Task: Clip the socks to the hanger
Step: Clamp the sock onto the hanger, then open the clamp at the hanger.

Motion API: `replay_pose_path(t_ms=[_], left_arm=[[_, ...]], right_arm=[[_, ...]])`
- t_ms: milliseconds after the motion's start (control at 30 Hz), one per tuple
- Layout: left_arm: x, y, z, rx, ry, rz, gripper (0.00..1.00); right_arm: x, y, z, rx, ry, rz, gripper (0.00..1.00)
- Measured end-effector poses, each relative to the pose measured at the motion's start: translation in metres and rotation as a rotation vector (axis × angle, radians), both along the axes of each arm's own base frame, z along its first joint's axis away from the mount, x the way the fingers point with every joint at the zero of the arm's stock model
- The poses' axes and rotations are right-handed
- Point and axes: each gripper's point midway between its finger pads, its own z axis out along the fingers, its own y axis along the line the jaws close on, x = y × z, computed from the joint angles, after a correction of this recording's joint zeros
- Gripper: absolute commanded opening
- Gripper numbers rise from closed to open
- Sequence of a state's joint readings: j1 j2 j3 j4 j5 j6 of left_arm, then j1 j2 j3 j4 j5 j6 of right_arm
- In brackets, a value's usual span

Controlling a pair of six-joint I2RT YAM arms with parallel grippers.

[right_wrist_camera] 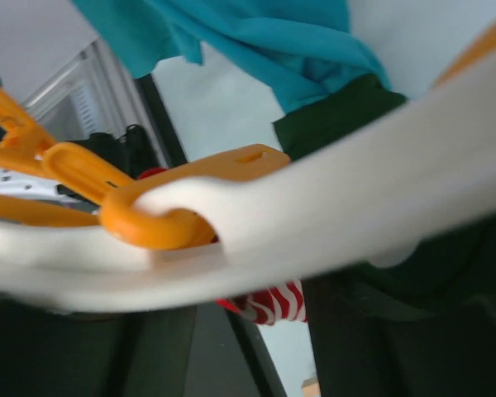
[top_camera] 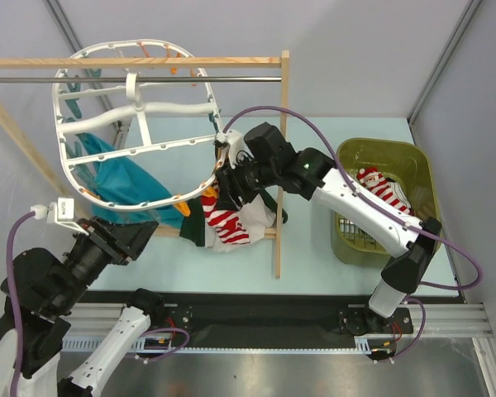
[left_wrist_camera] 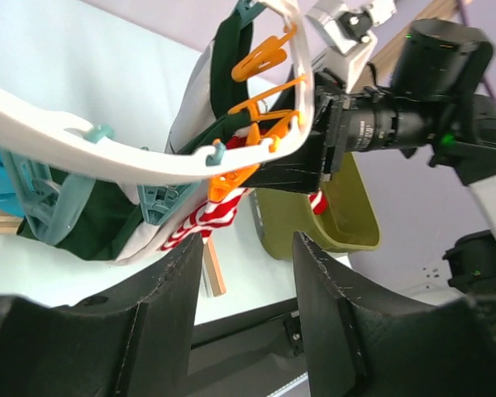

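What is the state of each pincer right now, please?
Left pincer: open, holding nothing.
Right pincer: open, but how far and whether it is moving cannot be told; the hanger rim hides its fingertips, with a red-and-white sock close by.

Fingertips of the right hand [top_camera: 218, 184] are hidden behind the blurred hanger [right_wrist_camera: 355, 211] rim; the red-and-white sock [right_wrist_camera: 271, 303] shows only a sliver

1. You face pale grey walls [top_camera: 355, 50] beyond the right gripper [top_camera: 223, 186], with a metal corner strut [top_camera: 446, 50] off to its right.
2. A wooden rack [top_camera: 278, 248] stands just beside that gripper, and its metal rod [top_camera: 231, 79] runs across beyond it.
3. Under the gripper lies a light blue-green table [top_camera: 331, 256].
4. A black rail [top_camera: 256, 310] edges the table on the gripper's near side.
5. The light is even and soft.
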State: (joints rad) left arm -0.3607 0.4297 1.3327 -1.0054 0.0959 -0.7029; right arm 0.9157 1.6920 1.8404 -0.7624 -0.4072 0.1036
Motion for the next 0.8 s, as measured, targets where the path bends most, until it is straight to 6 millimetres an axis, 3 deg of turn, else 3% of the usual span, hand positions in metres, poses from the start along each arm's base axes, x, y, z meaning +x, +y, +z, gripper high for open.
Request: replay_pose_path(t_ms=[167, 500, 700, 800], left_arm=[[0.007, -0.003, -0.004, 0.015, 0.021, -0.004, 0.52], [0.006, -0.006, -0.005, 0.023, 0.026, -0.025, 0.52], [0.005, -0.010, -0.002, 0.017, 0.018, -0.047, 0.51], [0.004, -0.009, -0.001, 0.016, 0.015, -0.047, 0.51]], right_arm=[[-0.002, -0.015, 0.009, -0.053, -0.093, -0.115, 0.74], [-0.059, -0.056, 0.064, 0.034, -0.208, -0.209, 0.76], [-0.072, -0.053, 0.071, 0.065, -0.193, -0.187, 0.71], [-0.088, -0.040, 0.075, 0.112, -0.169, -0.116, 0.68]])
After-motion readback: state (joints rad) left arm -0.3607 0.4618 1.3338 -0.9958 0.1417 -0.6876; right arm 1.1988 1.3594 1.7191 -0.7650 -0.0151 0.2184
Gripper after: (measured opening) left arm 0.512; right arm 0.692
